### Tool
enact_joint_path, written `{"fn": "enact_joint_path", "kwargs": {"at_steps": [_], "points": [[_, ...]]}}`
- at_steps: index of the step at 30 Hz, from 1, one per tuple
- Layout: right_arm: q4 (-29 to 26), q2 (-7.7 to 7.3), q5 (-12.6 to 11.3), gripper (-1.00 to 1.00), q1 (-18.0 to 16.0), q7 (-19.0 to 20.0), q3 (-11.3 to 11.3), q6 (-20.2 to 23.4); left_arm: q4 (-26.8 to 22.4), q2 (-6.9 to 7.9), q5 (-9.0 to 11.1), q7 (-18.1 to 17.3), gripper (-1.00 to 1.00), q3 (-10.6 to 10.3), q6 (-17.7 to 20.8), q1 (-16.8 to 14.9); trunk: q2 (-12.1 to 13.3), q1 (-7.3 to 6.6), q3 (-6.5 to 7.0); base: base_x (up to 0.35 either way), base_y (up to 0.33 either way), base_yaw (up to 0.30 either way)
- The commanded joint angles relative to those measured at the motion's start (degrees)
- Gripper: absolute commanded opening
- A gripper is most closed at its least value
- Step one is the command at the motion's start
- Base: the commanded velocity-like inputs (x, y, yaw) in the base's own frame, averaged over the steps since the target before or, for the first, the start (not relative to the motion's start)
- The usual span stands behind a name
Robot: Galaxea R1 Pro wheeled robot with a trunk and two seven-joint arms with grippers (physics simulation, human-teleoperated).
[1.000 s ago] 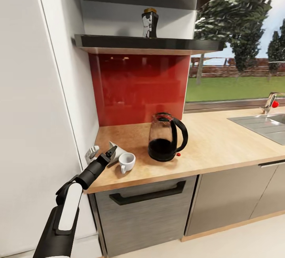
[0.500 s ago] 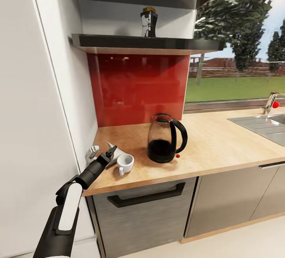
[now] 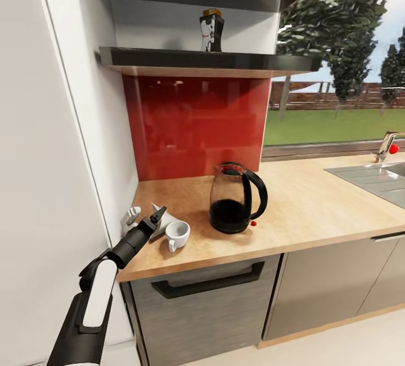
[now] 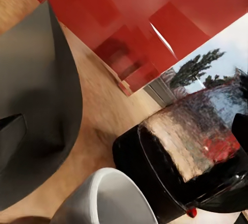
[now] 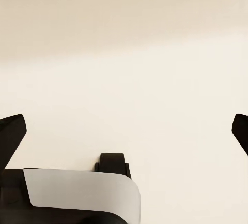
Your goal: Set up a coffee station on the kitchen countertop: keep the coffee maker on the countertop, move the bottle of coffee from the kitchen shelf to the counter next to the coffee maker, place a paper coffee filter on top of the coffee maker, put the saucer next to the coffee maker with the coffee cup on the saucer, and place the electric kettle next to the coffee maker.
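The bottle of coffee [image 3: 212, 31] stands on the dark kitchen shelf [image 3: 208, 61]. Below it, on the kitchen countertop [image 3: 315, 197], are the electric kettle [image 3: 233, 200], the white coffee cup [image 3: 177, 234] and the paper coffee filter [image 3: 162, 222] near the left end. My left gripper [image 3: 157, 217] is open right at the filter, just left of the cup. In the left wrist view the filter [image 4: 41, 105] lies against one finger, with the cup [image 4: 108, 201] and kettle [image 4: 191, 152] ahead. My right gripper [image 5: 124, 131] is open over pale floor. The coffee maker and saucer are out of view.
A white wall panel [image 3: 62, 130] borders the counter's left end, and a small pale object [image 3: 130, 217] lies beside it. A red backsplash [image 3: 194, 124] runs behind. The steel sink [image 3: 374, 177] and faucet [image 3: 385, 145] are at the right. Dark cabinets [image 3: 208, 293] sit below.
The whole view has shifted slightly, so the camera moved. My left gripper stays by the filter and cup, still open.
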Motion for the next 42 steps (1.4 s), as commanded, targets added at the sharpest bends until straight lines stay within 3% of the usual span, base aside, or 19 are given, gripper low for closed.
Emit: {"fn": "enact_joint_path", "kwargs": {"at_steps": [1,42], "points": [[0.04,-0.01,0.18,1.0,-0.04,-0.02,0.0,-0.17,-0.02,-0.07,0.29,-0.17,1.0,0.19,0.52,-0.05,-0.03,0.01,-0.06,0.106,0.0,0.0],[0.04,-0.01,0.18,1.0,-0.04,-0.02,0.0,-0.17,0.07,-0.07,0.2,0.01,1.0,0.03,2.54,-0.05,-0.03,0.01,-0.06,0.009,0.0,0.0]]}}
